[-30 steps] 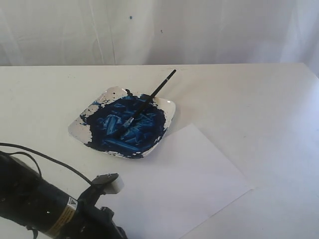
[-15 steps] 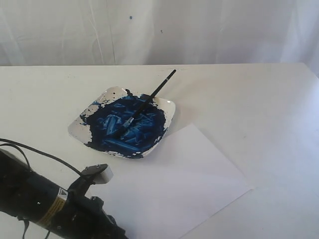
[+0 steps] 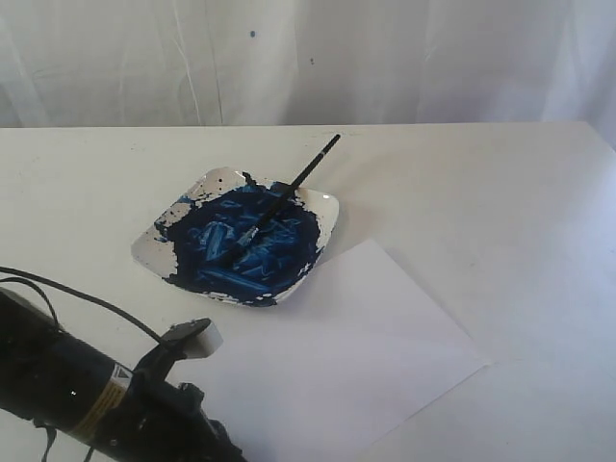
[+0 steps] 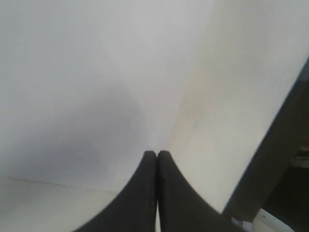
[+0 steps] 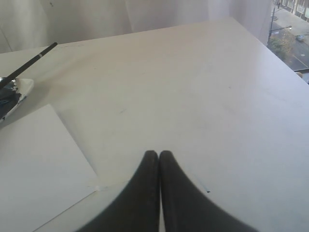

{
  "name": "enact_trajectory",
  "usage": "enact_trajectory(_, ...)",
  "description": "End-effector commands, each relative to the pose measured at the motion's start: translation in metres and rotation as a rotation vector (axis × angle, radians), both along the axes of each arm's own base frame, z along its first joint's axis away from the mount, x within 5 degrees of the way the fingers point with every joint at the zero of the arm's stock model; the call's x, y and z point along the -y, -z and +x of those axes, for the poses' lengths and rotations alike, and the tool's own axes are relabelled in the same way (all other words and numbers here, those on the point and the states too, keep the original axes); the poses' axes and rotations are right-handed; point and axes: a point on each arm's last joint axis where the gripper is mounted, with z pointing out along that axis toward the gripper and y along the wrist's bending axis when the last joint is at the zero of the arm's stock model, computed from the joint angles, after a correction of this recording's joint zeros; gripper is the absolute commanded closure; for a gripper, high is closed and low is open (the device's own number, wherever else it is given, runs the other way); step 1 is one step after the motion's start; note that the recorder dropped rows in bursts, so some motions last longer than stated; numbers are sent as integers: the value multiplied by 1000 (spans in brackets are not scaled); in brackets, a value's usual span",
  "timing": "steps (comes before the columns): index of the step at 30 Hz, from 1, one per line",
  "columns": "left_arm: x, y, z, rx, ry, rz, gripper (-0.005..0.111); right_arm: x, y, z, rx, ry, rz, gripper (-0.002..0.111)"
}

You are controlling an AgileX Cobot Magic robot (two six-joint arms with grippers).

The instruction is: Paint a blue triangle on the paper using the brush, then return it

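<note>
The brush lies with its tip in the blue paint of the white dish, its black handle sticking out over the far rim. The paper lies flat in front of the dish and is plain white; no blue triangle shows on it. My left arm sits at the lower left, beside the paper's near corner. In the left wrist view my left gripper is shut and holds nothing. My right gripper is shut and empty over bare table, near a corner of the paper. The brush handle shows far off.
The white table runs to a white curtain at the back. A black cable trails from the left arm. The table's far corner shows in the right wrist view, with a window beyond it.
The left arm has drawn back a little toward the lower left corner of the exterior view. Brush, dish and paper have not moved.
</note>
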Motion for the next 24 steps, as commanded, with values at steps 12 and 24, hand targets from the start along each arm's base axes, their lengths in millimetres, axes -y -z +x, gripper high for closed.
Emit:
enact_trajectory(12, -3, -8, 1, 72, -3, 7, 107, 0, -1, 0, 17, 5, 2, 108)
enact_trajectory(24, -3, 5, 1, -8, -45, 36, 107, 0, -1, 0, 17, 5, 2, 108)
